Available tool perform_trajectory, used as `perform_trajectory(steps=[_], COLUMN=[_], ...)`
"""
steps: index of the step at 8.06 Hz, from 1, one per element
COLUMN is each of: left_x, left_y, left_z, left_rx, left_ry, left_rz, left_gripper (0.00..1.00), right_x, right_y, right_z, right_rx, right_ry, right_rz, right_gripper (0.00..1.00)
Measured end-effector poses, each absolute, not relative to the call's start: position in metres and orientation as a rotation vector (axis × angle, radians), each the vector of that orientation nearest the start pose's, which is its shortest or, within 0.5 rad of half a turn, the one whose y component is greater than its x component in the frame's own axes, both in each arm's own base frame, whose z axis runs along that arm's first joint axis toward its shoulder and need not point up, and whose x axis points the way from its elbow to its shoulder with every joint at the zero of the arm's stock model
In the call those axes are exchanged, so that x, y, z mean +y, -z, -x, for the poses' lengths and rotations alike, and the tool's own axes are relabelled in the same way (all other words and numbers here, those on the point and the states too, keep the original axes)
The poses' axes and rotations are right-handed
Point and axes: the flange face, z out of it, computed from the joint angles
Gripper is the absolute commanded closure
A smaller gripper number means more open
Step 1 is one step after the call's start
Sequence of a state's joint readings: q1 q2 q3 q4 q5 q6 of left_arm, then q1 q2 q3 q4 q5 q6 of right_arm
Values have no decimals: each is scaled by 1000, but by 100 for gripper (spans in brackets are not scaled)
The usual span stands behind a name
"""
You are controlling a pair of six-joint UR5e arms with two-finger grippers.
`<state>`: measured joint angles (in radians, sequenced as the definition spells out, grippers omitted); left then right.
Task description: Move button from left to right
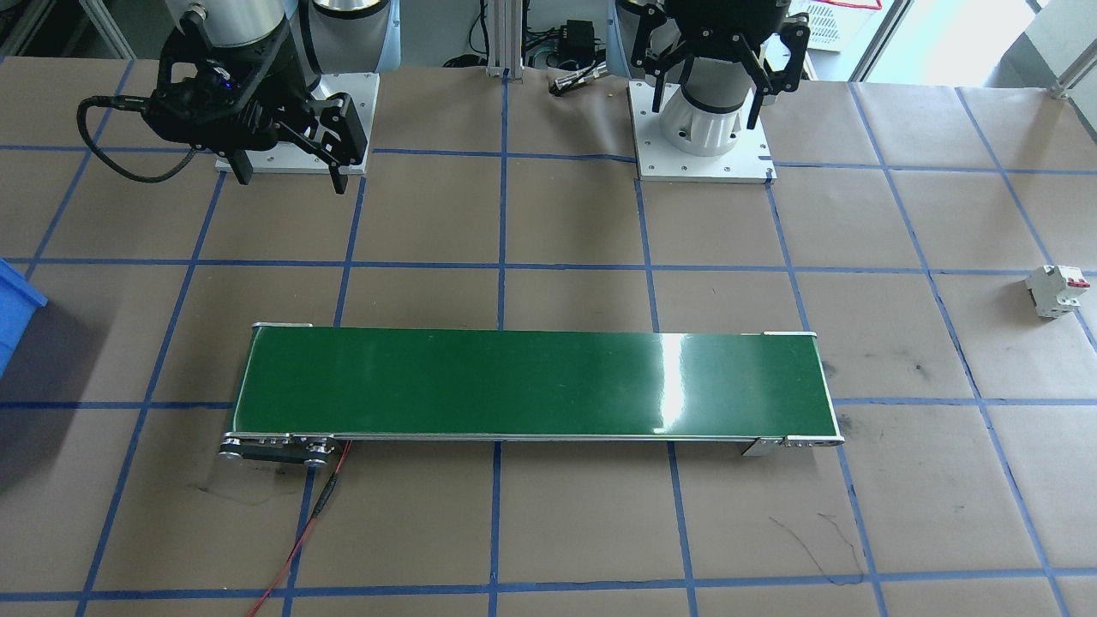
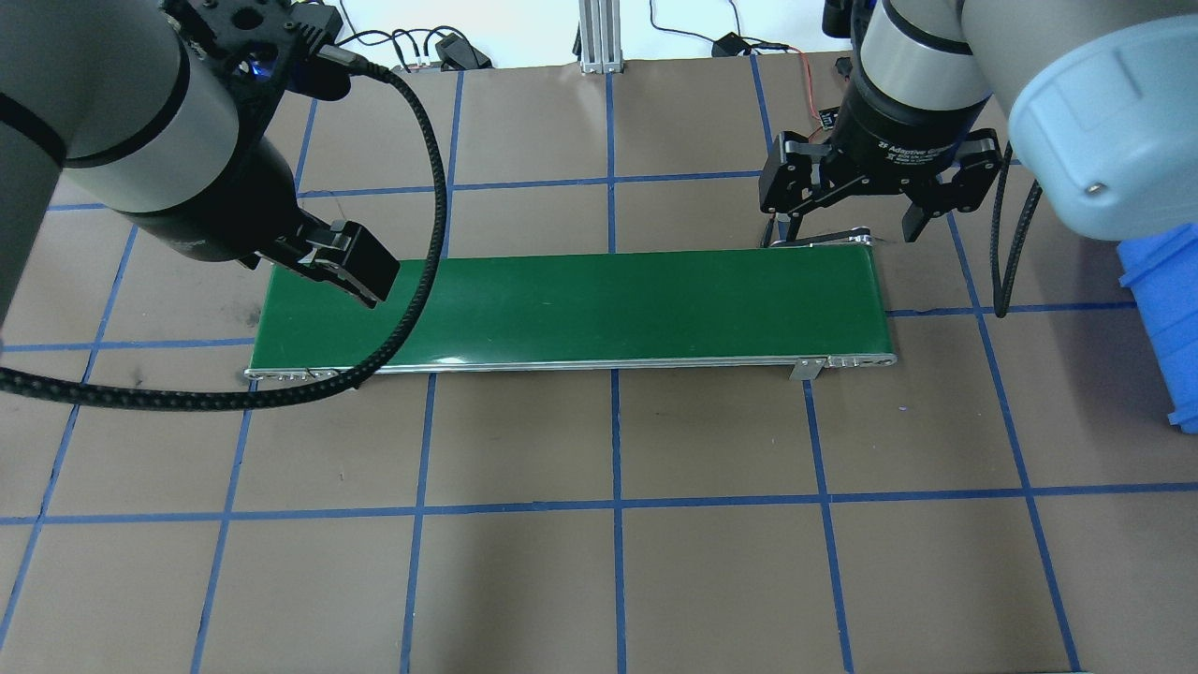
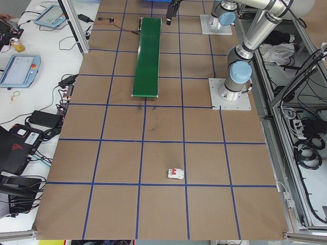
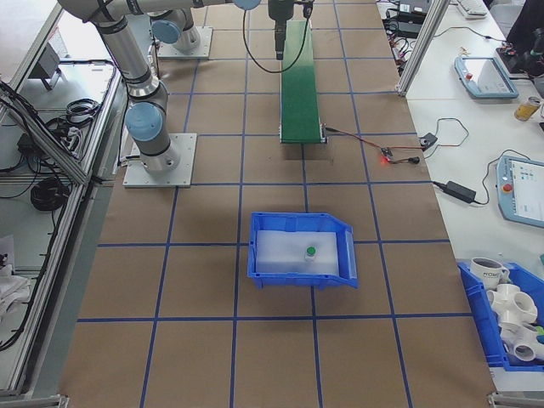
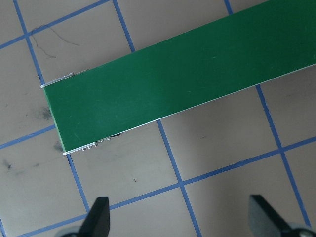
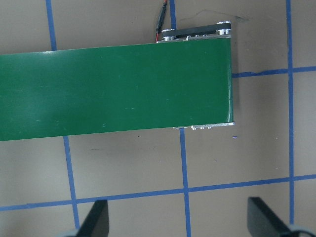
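Blue bin point(image 4: 302, 247) holds the button point(image 4: 311, 252); both hands point(image 1: 290, 174) point(image 1: 707, 94) gape empty above the conveyor point(image 1: 531, 385).

Overhead and front cameras face each other, sharing the green conveyor point(image 2: 571, 309); wrist views perhaps nearer.

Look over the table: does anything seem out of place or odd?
A white circuit breaker lies alone on the paper, far from the green conveyor. The button already sits in the blue bin. Both claws hang open.

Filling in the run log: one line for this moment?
left gripper: open, empty | right gripper: open, empty | button: in blue bin | belt: bare
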<state>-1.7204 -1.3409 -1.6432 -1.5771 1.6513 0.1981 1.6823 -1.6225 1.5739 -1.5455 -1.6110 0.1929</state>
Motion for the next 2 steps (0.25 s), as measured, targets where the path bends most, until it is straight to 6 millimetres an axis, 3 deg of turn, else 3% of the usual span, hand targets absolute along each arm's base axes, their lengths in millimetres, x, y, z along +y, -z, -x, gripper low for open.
perform_trajectory(steps=[2], left_x=[-383], left_y=[-554], left_z=[186], left_rx=[3007], left_ry=[225], left_rz=[-524], left_gripper=[0], right_x=[-455], right_y=[-509], right_z=[-178], right_rx=[3202], right_ry=[52], right_rz=[-121], right_gripper=[0])
